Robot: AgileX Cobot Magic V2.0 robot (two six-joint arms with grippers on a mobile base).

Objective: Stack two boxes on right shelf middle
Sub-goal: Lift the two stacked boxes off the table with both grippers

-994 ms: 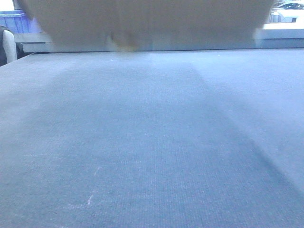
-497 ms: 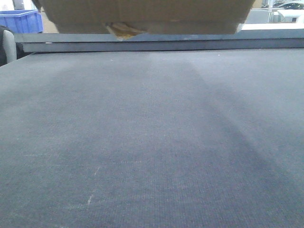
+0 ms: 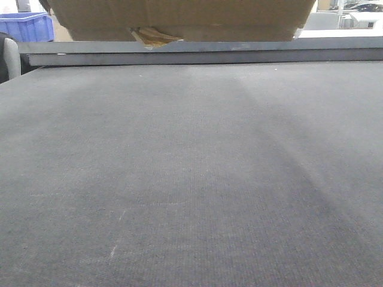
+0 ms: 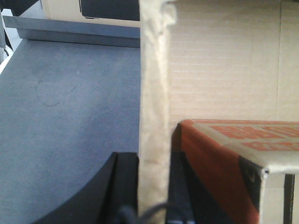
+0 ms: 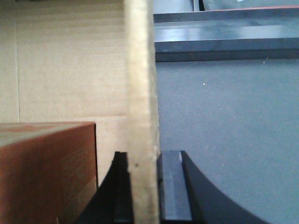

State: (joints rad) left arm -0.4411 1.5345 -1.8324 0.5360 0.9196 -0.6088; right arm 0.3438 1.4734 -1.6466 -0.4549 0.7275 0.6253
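Left gripper (image 4: 153, 186): clamps cardboard box (image 4: 224, 60), left wall.
Right gripper (image 5: 144, 186): clamps right wall.
Axis: we see it spanning crosswise between both.

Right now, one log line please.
left pincer: shut on cardboard box | right pincer: same | orange box: inside | table: below

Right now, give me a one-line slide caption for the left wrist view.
Left gripper clamps a side wall of the brown cardboard box, orange-red printed carton inside, grey tabletop beyond.
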